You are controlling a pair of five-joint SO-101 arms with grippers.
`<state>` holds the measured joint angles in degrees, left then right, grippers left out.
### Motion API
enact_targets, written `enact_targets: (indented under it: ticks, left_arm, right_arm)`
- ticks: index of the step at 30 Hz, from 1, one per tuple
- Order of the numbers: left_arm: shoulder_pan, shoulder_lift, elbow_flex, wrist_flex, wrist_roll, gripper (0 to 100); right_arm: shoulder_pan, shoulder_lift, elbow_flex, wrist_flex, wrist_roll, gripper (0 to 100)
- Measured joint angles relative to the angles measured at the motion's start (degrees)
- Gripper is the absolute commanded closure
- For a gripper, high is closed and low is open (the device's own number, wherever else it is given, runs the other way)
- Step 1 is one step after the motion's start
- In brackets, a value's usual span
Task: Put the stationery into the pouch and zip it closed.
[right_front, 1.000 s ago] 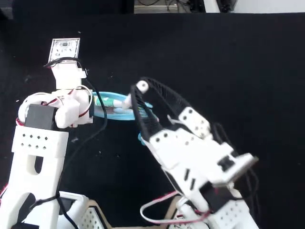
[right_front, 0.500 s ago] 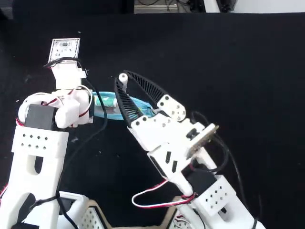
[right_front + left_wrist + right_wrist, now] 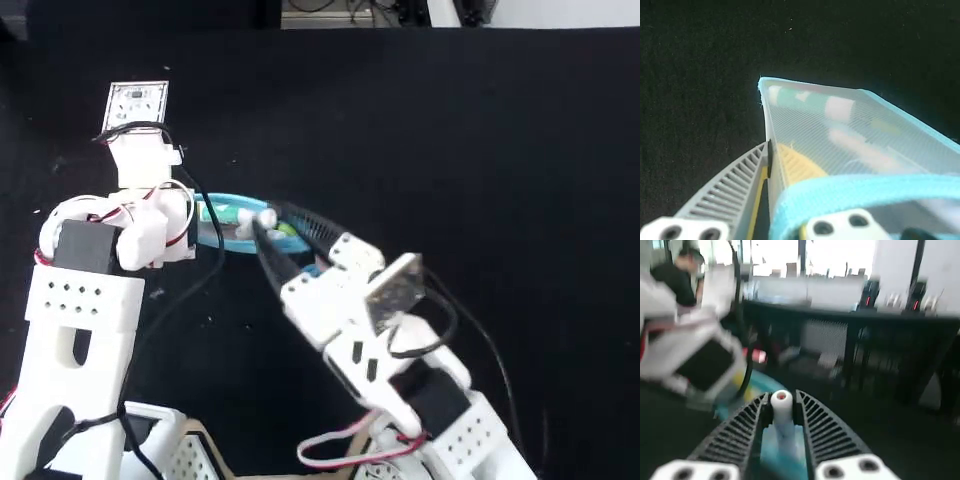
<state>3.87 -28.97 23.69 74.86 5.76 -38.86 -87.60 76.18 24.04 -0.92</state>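
A translucent pouch (image 3: pixel 226 228) with a cyan edge is held off the black table by my left gripper (image 3: pixel 198 226), which is shut on its end. In the left wrist view the pouch (image 3: pixel 855 135) holds a green-and-white item (image 3: pixel 800 97), a yellow item (image 3: pixel 797 167) and a white item (image 3: pixel 860 150), and my left gripper (image 3: pixel 771 156) clamps its rim. My right gripper (image 3: pixel 268 224) is shut on a white pen (image 3: pixel 266 216) at the pouch's right end. In the right wrist view the pen (image 3: pixel 782 412) stands between the black fingers (image 3: pixel 745 430) over the cyan pouch (image 3: pixel 765 390).
The black table (image 3: pixel 480 150) stretches wide to the right and back. Both white arm bases stand at the front edge, with loose cables (image 3: pixel 200 285) between them. The left arm's upper links (image 3: pixel 85 300) fill the near left.
My right arm has swung left and lowered, bringing the white pen down to the pouch's end. The left arm and the pouch have stayed put.
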Motion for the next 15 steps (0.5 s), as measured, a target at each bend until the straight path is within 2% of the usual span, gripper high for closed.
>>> enact_targets:
  ticks: [2, 4, 10, 15]
  left_arm:
    - [0.0, 0.0, 0.1, 0.0, 0.0, 97]
    - [0.0, 0.0, 0.1, 0.0, -0.1, 97]
    - [0.0, 0.0, 0.1, -0.1, -0.1, 97]
    - [0.1, 0.0, 0.1, -0.1, -0.1, 97]
  right_arm:
    - [-1.4, -1.6, -1.1, 7.4, -0.2, 81.0]
    - [-2.5, -0.8, -2.1, 9.5, -0.2, 76.7]
    - [-3.2, 11.2, -10.3, 11.1, -0.1, 79.9]
    - [-3.1, 17.3, -20.8, 21.6, -0.2, 79.8]
